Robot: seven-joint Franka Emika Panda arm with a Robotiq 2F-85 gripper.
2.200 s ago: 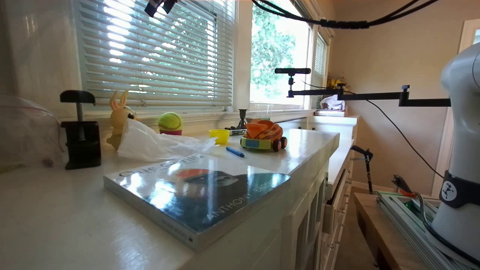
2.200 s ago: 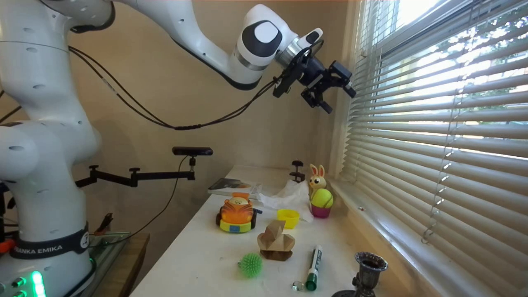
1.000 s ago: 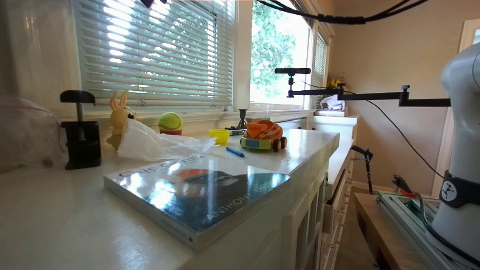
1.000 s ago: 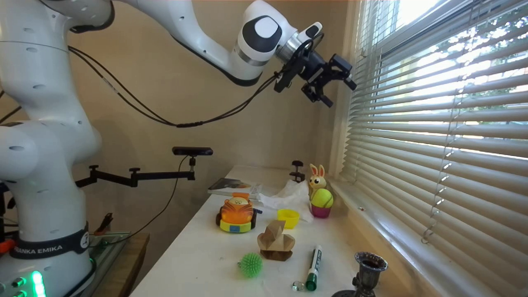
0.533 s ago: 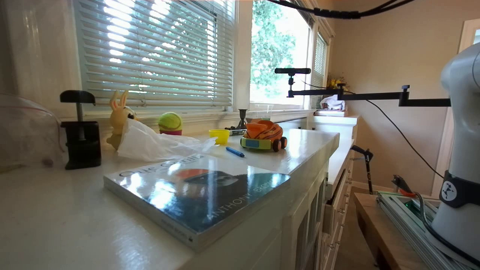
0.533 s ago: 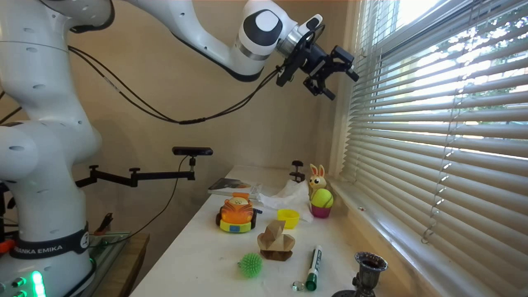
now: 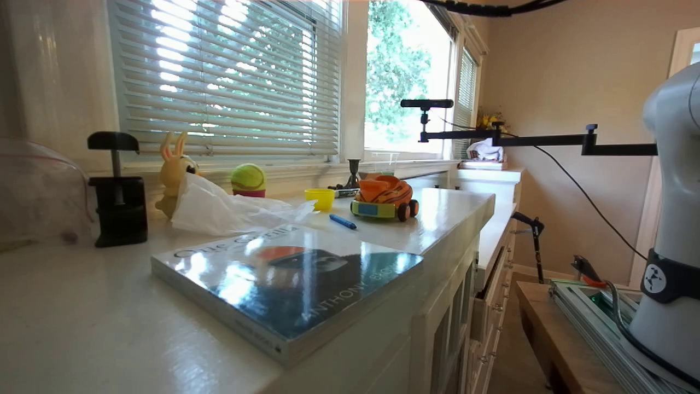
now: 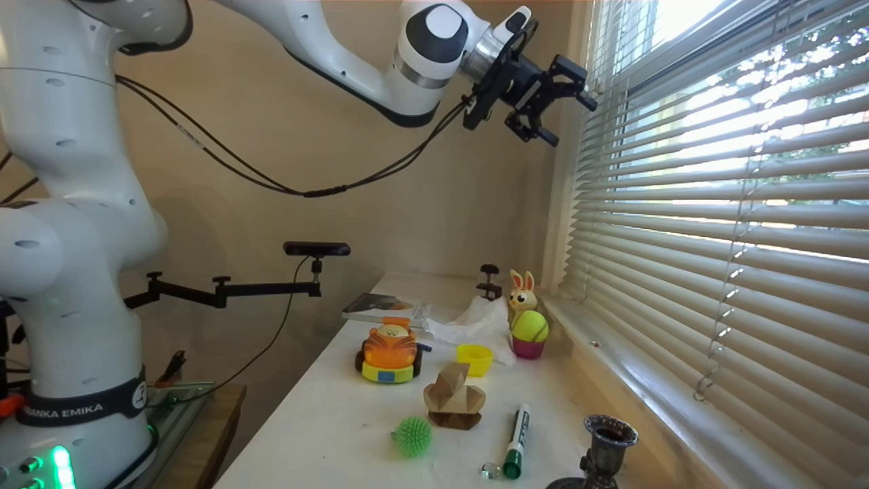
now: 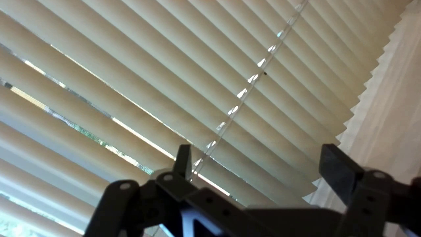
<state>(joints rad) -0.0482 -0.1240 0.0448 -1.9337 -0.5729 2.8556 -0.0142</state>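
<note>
Cream slatted window blinds before a spread black two-fingered gripper

Facing the blinds, the gripper has climbed since the earlier frames, slipping above the top edge of an exterior view. Only the wrist view sets a thin pale cord between its parted, released fingers. The blinds lie near, ahead of the fingertips; whether they touch, I cannot tell. Well below, on the white counter, a spiky green ball shows in an exterior view.
</note>
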